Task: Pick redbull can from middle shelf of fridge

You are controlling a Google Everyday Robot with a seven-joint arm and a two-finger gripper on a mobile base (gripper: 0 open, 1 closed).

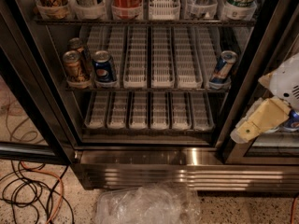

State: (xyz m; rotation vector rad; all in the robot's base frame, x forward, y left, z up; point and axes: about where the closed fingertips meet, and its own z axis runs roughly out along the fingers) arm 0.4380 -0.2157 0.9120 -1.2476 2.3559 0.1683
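several dark and orange cables (28, 192) lie looped on the speckled floor at the lower left, in front of the fridge (187, 158), whose shiny steel base runs along the bottom. two gold-brown cans (74, 65) stand upright at the left end of the middle shelf (140, 89), one behind the other, with a blue pepsi can (103, 68) just beside them. further right come four white lattice lanes (161, 55) with nothing in them. the redbull can (223, 68) stands at the front of the rightmost lane, tilted a little to the right, well apart from the other cans. a crumpled clear plastic bag (147, 204) lies on the floor below. the gripper (247, 129) hangs at the far right, outside the door frame, lower than the redbull can and not touching it; it is released.
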